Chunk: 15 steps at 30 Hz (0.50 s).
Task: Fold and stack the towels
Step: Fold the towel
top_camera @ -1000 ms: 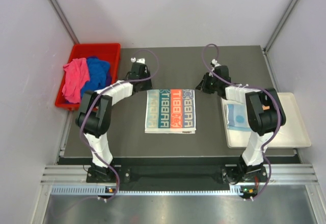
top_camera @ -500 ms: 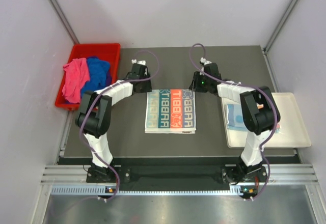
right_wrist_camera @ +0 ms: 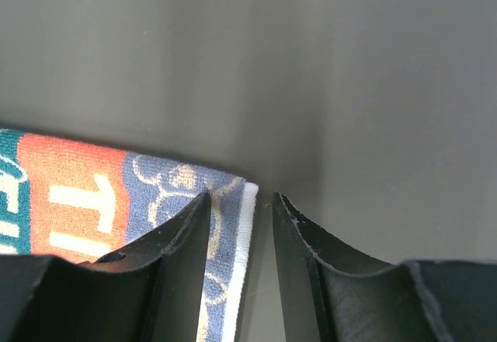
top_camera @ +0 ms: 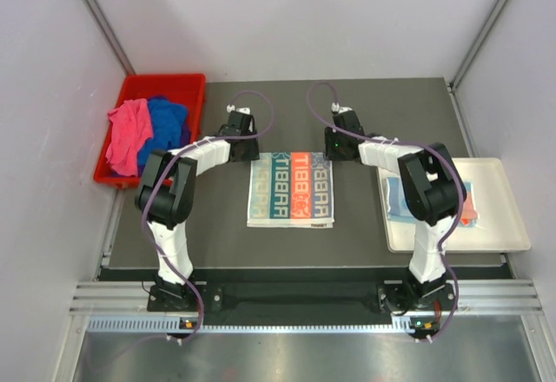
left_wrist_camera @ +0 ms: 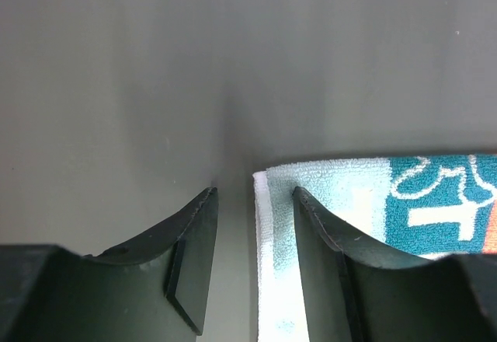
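Jaws of the left gripper (left_wrist_camera: 254, 194) and right gripper (right_wrist_camera: 239, 198) are seen parted, nothing clamped, each set astride an upper corner of the towel (top_camera: 291, 189), laid flat at frame centre.

Black-and-white arms (top_camera: 176, 247), purple cables (top_camera: 310, 97)

Fixtures and containers, work cell seen from above

Dark grey table (top_camera: 287, 113), matte and flat, also filling both wrist views. Red bin (top_camera: 174, 79), plastic, rectangular, at the table's far left corner and overhanging its left edge. White tray (top_camera: 504, 208), flat with a low rim, at the right edge and partly off the table. Pale lilac walls (top_camera: 287, 17) on three sides. Aluminium rail (top_camera: 287, 299) along the near edge, with a brushed metal sheet (top_camera: 287, 356) below it.
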Motion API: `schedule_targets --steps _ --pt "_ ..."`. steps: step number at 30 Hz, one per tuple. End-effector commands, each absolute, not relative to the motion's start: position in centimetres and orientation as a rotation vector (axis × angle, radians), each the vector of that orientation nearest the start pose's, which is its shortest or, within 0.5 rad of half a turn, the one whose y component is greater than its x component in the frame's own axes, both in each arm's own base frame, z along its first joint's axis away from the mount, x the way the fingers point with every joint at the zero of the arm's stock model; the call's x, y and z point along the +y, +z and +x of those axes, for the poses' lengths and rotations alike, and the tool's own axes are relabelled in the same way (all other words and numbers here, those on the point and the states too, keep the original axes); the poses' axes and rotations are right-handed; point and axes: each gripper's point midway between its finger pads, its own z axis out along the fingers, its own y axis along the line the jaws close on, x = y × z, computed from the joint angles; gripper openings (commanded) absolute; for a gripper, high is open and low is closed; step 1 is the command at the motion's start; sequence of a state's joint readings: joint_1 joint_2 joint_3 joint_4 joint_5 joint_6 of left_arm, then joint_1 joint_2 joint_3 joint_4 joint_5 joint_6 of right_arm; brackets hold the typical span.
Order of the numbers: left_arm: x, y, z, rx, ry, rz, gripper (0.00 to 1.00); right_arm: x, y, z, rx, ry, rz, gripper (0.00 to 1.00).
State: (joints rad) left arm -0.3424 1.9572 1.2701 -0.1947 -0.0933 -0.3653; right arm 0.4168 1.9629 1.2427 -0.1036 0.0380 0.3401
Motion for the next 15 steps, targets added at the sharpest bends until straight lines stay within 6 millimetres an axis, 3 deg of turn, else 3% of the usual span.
schedule_targets --steps 1,15 --pt "-15.4 2.3 45.2 2.458 -0.170 -0.090 0.49 20.5 3.7 44.9 2.396 0.247 -0.107 0.38" --pt "-16.2 1.1 44.7 2.467 -0.234 -0.097 0.40 21.4 2.9 44.7 2.413 0.274 -0.134 0.30"
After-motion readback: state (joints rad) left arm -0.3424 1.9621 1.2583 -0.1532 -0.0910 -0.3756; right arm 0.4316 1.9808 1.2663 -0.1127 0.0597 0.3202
